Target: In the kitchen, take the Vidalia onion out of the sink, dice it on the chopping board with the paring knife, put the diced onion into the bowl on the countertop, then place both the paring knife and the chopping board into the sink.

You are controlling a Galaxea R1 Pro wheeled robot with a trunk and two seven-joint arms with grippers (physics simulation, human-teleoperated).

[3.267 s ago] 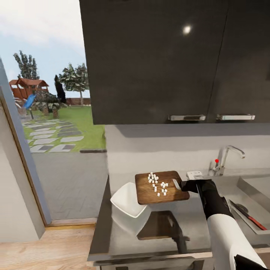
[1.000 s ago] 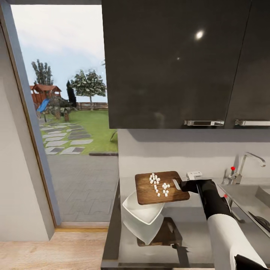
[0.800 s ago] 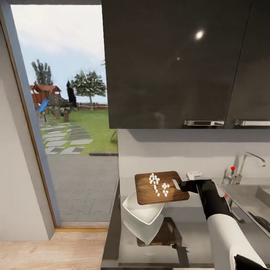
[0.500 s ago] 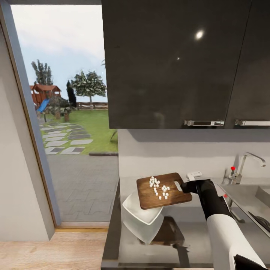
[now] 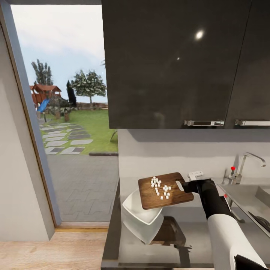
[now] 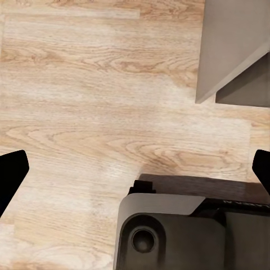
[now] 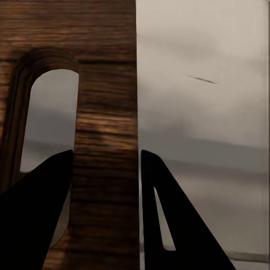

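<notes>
You face the kitchen's glossy dark countertop [image 5: 210, 240] under black upper cabinets [image 5: 168, 63] with chrome handles, a pale grey wall behind and an open doorway to a garden on the left; wood-plank floor [image 6: 84, 112] lies under your left arm, whose gripper [image 6: 135, 169] has its fingertips spread wide apart on nothing. The steel sink [image 5: 249, 204] sits at the right beneath a tap [image 5: 249, 161]. Your right gripper [image 5: 186, 186] is clamped on the handle end of the chopping board [image 5: 165, 189], a finger through the slot, holding it lifted and tilted down toward the white bowl [image 5: 140, 210], which it partly overlaps. The diced onion [image 5: 159, 186] lies on the board; the bowl's visible part looks bare
</notes>
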